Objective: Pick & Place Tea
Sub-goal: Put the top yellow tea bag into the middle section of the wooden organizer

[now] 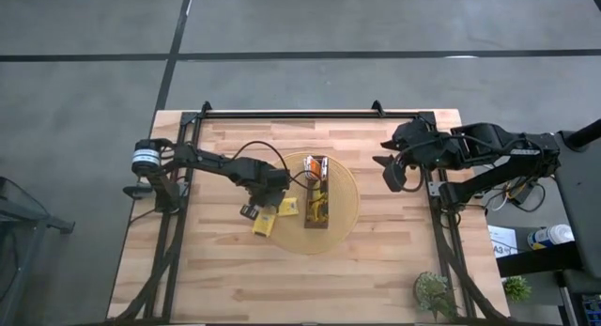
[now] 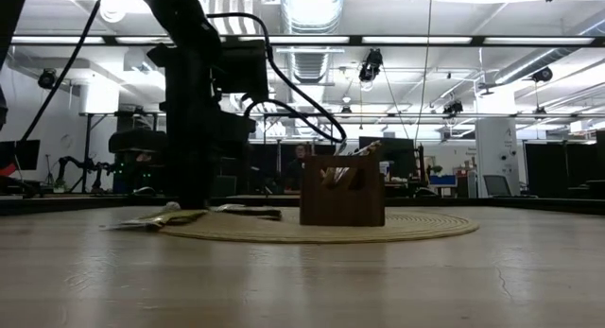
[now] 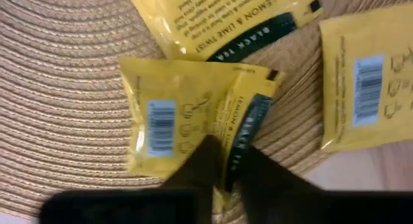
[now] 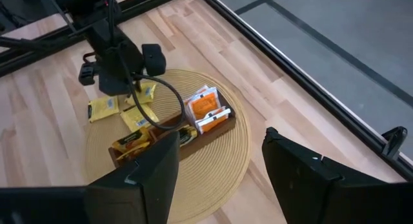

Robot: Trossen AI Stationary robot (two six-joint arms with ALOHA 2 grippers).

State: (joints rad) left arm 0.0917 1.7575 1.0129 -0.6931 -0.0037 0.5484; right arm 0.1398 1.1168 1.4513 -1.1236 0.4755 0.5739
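- Left end effector (image 3: 222,169) is down at the mat's (image 1: 346,206) edge, fingers pinched on a yellow sachet (image 3: 193,124), which buckles between them.
- Two more yellow sachets (image 3: 364,75) lie just beyond it, one on the mat, one half on the desk (image 1: 235,279).
- The tray (image 4: 187,130) beside it holds orange sachets (image 4: 205,106).
- Right end effector (image 4: 219,172) hangs well apart over the desk's far side, fingers spread, empty.

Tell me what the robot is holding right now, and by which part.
The left gripper pinches a yellow tea sachet at its crumpled edge, over the woven mat. The right gripper is open, holding nothing.
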